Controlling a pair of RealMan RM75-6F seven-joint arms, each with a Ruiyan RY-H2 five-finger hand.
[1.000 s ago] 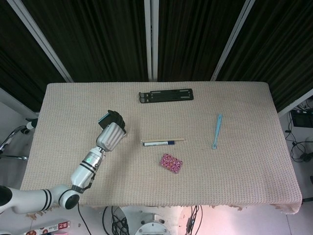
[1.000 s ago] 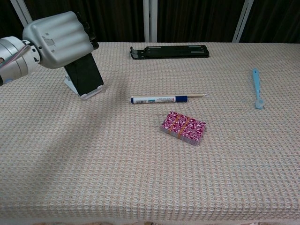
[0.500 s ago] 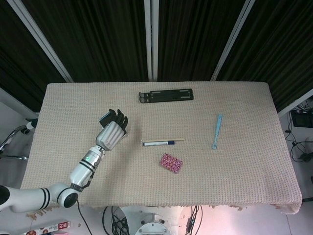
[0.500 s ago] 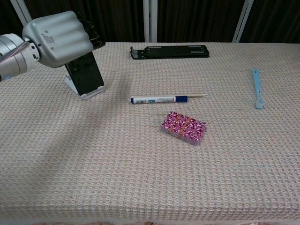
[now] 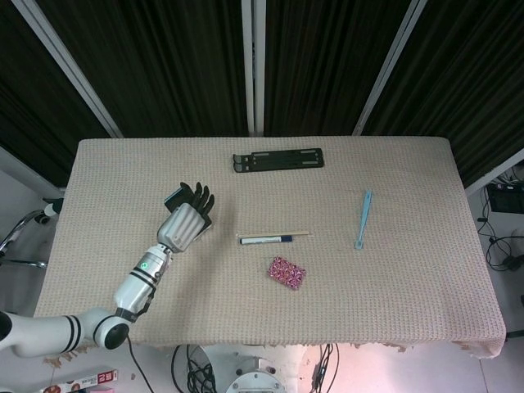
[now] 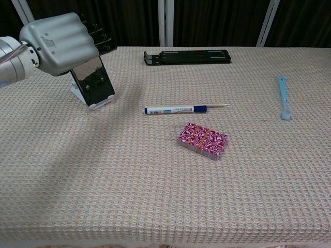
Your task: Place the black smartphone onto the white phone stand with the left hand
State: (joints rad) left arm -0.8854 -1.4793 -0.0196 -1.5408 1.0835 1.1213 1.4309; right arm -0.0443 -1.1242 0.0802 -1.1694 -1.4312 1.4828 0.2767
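- The phone (image 6: 94,80) leans on the stand (image 6: 92,101) at the table's (image 6: 155,196) left side.
- The left hand (image 6: 59,37) is in front of the phone's top.
- A pen (image 6: 178,109) lies to the right of the stand, mid-table.
- A packet (image 6: 202,140) lies just in front of the pen.
- A flat bracket (image 6: 187,56) lies near the far edge, behind the pen.
- A toothbrush (image 6: 284,97) lies well to the right.
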